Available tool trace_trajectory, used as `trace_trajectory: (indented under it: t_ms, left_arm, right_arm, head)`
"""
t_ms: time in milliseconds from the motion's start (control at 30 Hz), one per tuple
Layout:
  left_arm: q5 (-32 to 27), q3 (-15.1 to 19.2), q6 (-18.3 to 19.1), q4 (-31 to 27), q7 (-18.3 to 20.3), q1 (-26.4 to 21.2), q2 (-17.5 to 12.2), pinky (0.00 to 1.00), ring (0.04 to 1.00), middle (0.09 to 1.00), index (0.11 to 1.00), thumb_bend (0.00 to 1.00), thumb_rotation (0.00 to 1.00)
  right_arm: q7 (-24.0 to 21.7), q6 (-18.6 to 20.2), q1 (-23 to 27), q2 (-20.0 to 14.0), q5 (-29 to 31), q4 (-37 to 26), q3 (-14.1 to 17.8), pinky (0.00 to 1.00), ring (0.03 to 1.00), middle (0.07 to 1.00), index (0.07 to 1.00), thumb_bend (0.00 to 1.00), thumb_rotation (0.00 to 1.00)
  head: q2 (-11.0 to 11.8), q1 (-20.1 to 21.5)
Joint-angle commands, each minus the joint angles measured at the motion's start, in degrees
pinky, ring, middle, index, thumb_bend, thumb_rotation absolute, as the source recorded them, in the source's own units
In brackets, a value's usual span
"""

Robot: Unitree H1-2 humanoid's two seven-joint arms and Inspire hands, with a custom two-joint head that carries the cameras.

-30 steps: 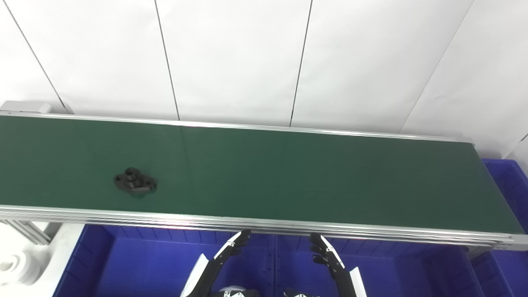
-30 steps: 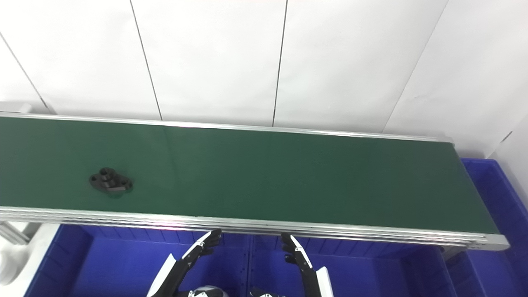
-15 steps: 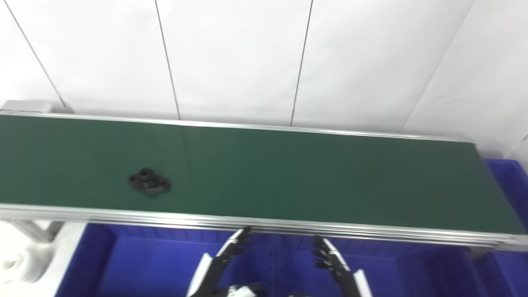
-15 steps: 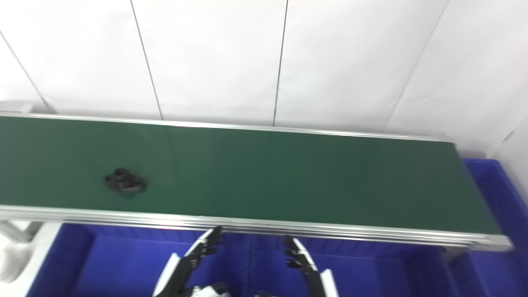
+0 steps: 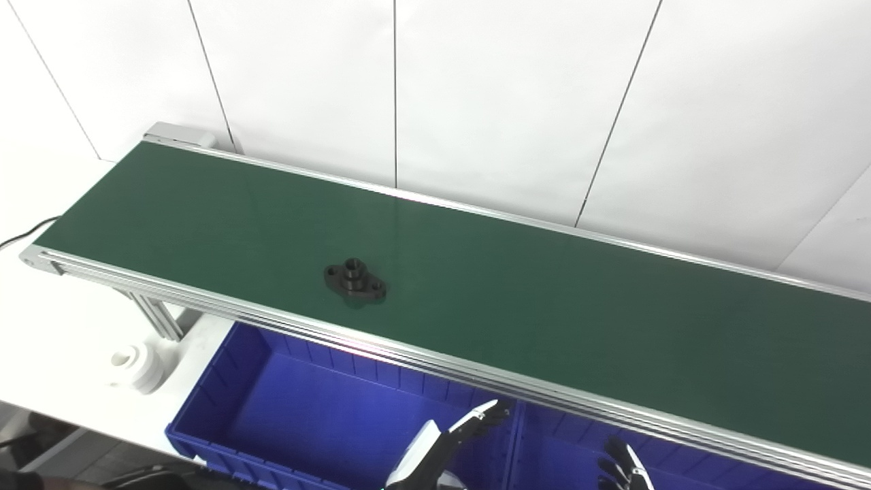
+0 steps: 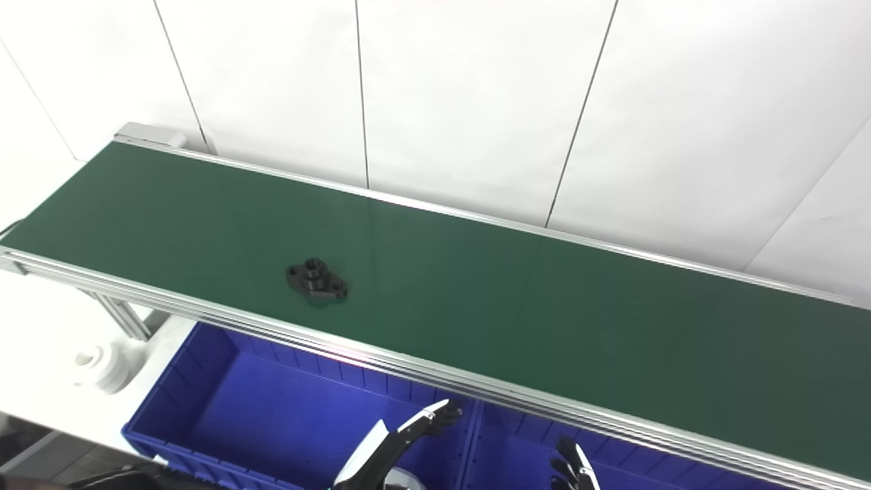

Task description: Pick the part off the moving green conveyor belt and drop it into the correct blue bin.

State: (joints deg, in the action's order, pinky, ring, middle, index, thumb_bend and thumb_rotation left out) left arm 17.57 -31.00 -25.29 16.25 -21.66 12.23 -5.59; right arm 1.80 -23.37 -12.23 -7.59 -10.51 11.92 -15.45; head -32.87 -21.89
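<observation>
Camera swung left since before, part carried further along belt | left hand fingers straight, spread, empty, low over blue bin | right hand only fingertips visible, state unclear | black flanged part flat on matte green conveyor belt, near front rail

Both head cameras look down across one conveyor belt.
</observation>
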Motion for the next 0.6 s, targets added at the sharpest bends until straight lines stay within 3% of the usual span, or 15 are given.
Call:
trace_trajectory:
  t_ms: [0, 267, 467, 567]
  left_arm:
    - [0.5, -0.5, -1.6, -0.8, -1.2, -0.8, 0.0, 0.84, 0.872, 0.889, 0.904, 0.73, 0.64]
    - [0.4, -2.2, -1.6, 0.2, -3.3, -1.6, -0.2, 0.85, 0.88, 0.898, 0.911, 0.72, 0.63]
    - [1.3, -2.5, -1.6, 0.8, -4.3, -2.1, -0.4, 0.86, 0.883, 0.899, 0.913, 0.72, 0.67]
    - [1.0, -2.5, -1.6, 0.8, -4.1, -2.2, -0.5, 0.86, 0.887, 0.902, 0.915, 0.73, 0.67]
  right_arm:
    - [0.9, -3.5, 0.7, -0.2, 0.3, -1.2, -0.1, 0.8, 0.863, 0.9, 0.914, 0.7, 0.25]
    - [5.9, -3.5, 0.7, -1.2, -3.5, -4.6, -0.3, 0.8, 0.847, 0.874, 0.881, 0.72, 0.26]
    - [6.7, -3.3, 2.5, -1.3, -6.0, -11.7, 3.0, 0.8, 0.841, 0.863, 0.862, 0.73, 0.29]
    - [6.0, -1.4, 4.5, -1.6, -7.8, -15.9, 5.1, 0.8, 0.826, 0.844, 0.855, 0.74, 0.34]
  head:
    - [-0.1, 0.0]
    - [0.3, 0.7]
    - [0.2, 3.0]
    - [0.1, 4.1]
